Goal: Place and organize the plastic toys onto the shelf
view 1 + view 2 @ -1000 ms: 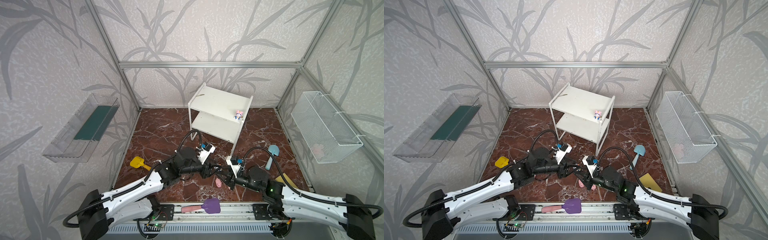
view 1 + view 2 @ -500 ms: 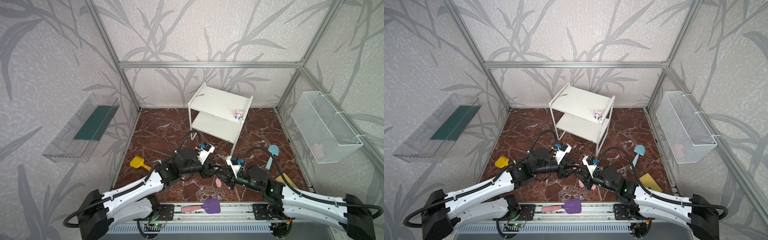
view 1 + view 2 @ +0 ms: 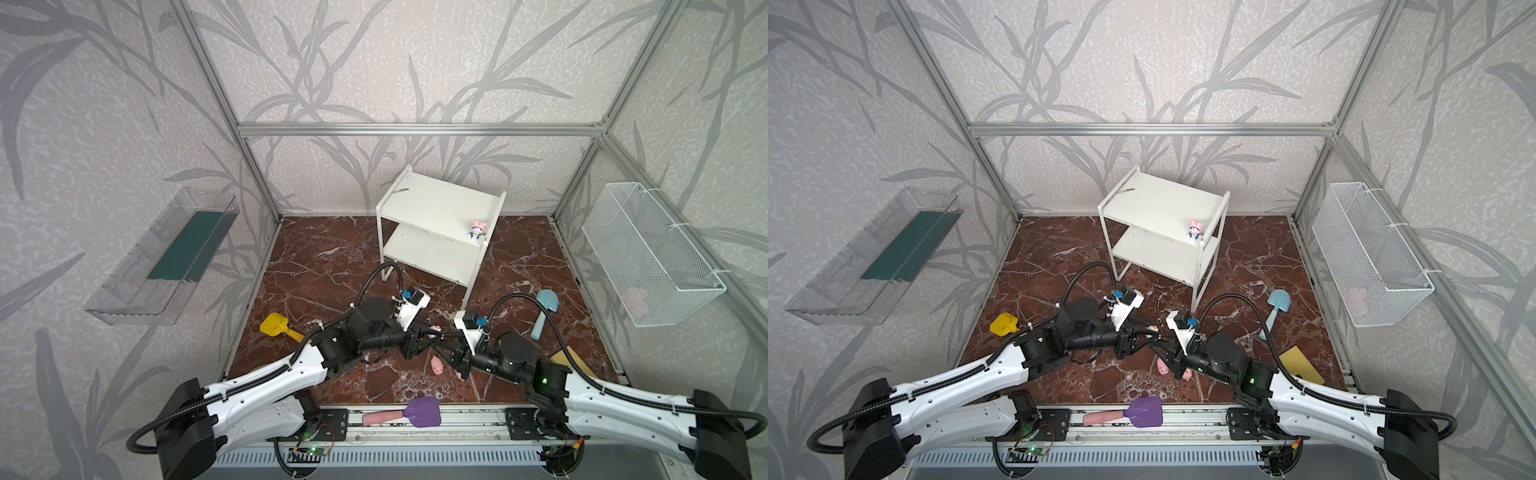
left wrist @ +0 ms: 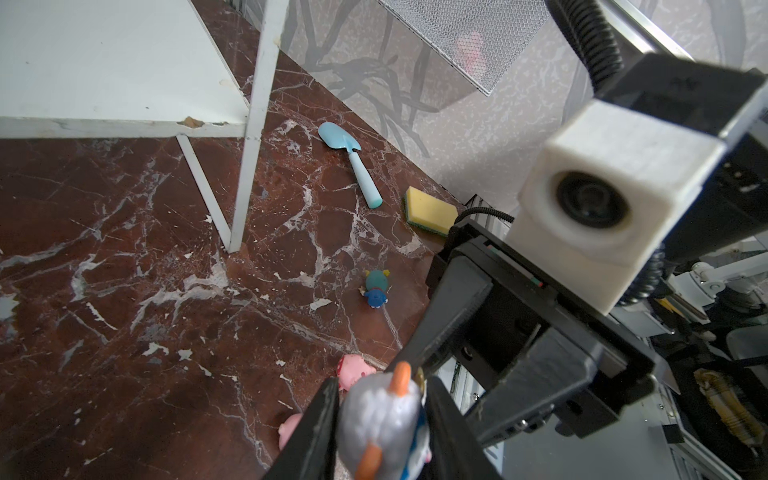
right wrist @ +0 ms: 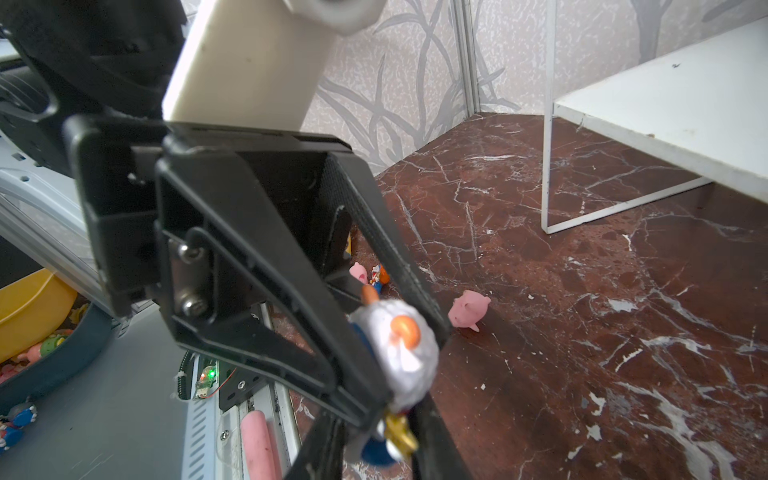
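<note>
Item: white-hatted toy figure (image 5: 395, 353), mid-air, pinched at the hat by left gripper (image 4: 380, 432) and at the body by right gripper (image 5: 374, 453), both closed on it, likely a handover. Shelf (image 3: 436, 203) beyond both, well apart.

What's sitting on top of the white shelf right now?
One pink-hatted figurine, near the top board's right front corner. The shelf's lower board looks bare, but its back is covered.
</note>
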{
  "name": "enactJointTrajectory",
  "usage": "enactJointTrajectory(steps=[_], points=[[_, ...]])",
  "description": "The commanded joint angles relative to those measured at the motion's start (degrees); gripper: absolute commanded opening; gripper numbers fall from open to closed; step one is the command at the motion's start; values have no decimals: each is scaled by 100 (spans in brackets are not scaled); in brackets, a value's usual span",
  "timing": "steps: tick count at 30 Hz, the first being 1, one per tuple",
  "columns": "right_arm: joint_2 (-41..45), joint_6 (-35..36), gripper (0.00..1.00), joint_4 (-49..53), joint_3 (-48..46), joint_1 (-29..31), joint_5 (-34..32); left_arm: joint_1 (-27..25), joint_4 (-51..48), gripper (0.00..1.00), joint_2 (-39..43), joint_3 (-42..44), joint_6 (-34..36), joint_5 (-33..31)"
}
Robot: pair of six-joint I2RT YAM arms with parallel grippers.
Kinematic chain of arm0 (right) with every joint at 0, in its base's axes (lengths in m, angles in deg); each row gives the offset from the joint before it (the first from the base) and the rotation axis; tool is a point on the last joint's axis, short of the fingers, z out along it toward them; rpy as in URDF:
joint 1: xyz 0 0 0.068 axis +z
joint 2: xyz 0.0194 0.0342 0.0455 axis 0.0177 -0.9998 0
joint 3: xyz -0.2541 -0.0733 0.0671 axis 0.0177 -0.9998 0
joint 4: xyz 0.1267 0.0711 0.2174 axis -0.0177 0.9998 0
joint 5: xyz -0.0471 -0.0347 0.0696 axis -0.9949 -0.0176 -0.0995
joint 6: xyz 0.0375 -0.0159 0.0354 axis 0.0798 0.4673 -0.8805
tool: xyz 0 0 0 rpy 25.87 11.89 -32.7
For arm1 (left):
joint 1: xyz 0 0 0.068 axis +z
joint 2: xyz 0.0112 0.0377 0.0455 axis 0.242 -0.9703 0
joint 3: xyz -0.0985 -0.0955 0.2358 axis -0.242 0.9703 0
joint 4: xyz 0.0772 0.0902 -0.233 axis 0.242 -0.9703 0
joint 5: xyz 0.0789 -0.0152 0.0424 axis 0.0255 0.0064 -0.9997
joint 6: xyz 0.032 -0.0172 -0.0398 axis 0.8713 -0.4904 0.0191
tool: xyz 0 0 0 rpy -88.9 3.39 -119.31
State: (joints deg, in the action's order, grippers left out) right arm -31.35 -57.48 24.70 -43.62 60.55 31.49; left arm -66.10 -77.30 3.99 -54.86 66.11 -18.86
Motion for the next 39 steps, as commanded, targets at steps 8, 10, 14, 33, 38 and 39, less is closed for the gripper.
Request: enactJointTrajectory(steps=[8, 10, 14, 33, 38, 39], points=[[19, 79, 43, 60, 219, 40, 201, 31, -537, 30, 386, -215, 575, -471], [92, 128, 46, 215, 223, 41, 280, 49, -950, 30, 437, -449, 917, -606], [386, 169, 52, 771, 252, 42, 247, 90, -1671, 29, 406, -1079, 1642, -738], [2763, 236, 84, 4379, 554, 40, -1004, 1261, -2612, 29, -1775, -4904, 3661, 435], [2925, 177, 85, 4636, 509, 41, -1099, 1397, -2882, 29, -2586, -5926, 3970, 726], [2942, 169, 85, 4657, 513, 39, -1117, 1422, -2922, 28, -2741, -6118, 4005, 771]])
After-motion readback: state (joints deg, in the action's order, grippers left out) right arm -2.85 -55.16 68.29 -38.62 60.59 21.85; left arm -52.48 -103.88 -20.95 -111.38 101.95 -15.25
